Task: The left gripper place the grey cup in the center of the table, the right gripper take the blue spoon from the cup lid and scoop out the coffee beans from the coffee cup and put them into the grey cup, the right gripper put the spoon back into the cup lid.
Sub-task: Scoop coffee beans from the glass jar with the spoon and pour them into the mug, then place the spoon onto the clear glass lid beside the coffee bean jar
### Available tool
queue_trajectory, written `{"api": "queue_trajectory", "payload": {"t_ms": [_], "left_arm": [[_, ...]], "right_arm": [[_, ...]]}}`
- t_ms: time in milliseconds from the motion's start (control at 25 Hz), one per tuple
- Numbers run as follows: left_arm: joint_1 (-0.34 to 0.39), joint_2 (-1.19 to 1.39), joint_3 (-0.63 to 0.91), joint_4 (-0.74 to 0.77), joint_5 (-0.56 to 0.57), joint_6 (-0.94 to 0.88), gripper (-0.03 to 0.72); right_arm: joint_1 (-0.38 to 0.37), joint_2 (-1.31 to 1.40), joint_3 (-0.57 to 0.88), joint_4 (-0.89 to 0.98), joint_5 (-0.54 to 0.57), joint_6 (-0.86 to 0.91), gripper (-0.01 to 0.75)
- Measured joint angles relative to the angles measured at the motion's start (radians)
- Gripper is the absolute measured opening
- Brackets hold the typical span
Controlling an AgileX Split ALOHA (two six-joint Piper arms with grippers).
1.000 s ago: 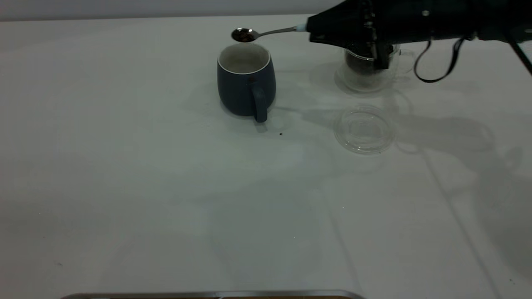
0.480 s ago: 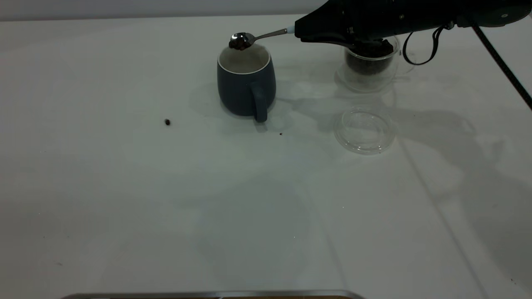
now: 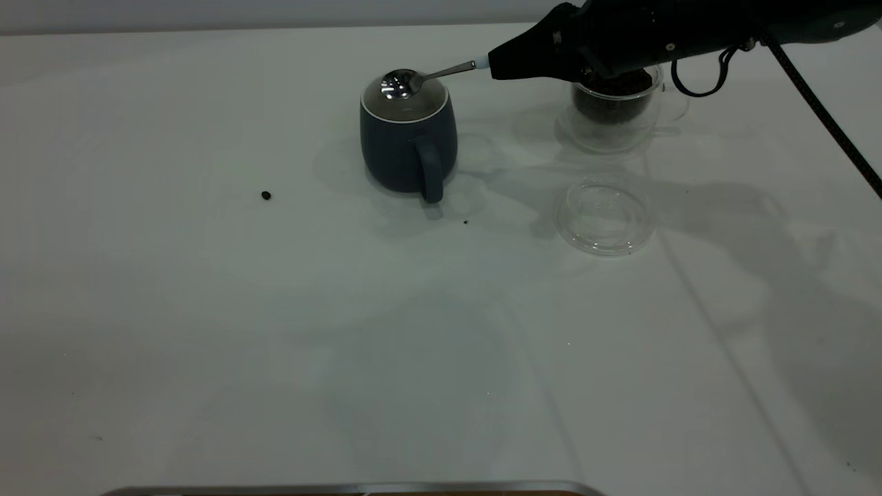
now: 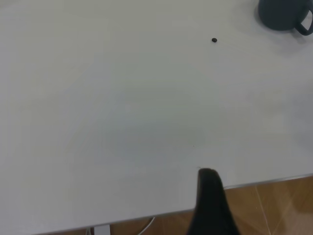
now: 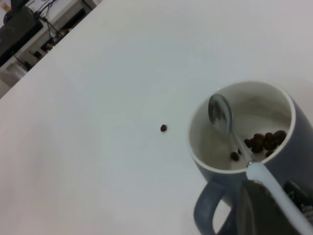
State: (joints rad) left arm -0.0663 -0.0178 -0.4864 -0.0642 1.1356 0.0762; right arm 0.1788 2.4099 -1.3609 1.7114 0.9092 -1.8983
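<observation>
The grey cup filled the lower right of the frame, white inside, its handle toward the bottom edge. The blue spoon reached in over the rim, metal bowl tipped against the inner wall, pale handle running off to the bottom right corner. A few coffee beans lay inside the cup. One stray bean sat on the white table, left of the cup near frame centre.
</observation>
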Motion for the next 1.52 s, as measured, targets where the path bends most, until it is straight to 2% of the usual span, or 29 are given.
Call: {"api": "queue_trajectory", "payload": {"t_ms": [120, 280, 440, 680, 920, 1200, 1520], "left_arm": [[0.000, 0.000, 0.000, 0.000, 0.000, 0.000, 0.588], [0.000, 0.000, 0.000, 0.000, 0.000, 0.000, 0.588], [0.000, 0.000, 0.000, 0.000, 0.000, -0.003, 0.588], [0.000, 0.000, 0.000, 0.000, 0.000, -0.003, 0.588], [0.000, 0.000, 0.000, 0.000, 0.000, -0.003, 0.588], [0.000, 0.000, 0.000, 0.000, 0.000, -0.003, 0.588], [0.000, 0.000, 0.000, 0.000, 0.000, -0.002, 0.588]], "right_arm": [[-0.012, -0.066, 0.000, -0.051, 0.002, 0.142, 0.102], [-0.063, -0.170, 0.026, -0.120, 0.060, 0.381, 0.102], [-0.134, -0.259, 0.168, -0.122, 0.073, 0.476, 0.102], [-0.256, -0.305, 0.442, -0.013, 0.055, 0.483, 0.102], [-0.366, -0.307, 0.591, 0.031, -0.053, 0.482, 0.102], [-0.395, -0.240, 0.608, 0.037, -0.088, 0.481, 0.102], [-0.395, -0.072, 0.541, 0.068, -0.029, 0.428, 0.102]]}}
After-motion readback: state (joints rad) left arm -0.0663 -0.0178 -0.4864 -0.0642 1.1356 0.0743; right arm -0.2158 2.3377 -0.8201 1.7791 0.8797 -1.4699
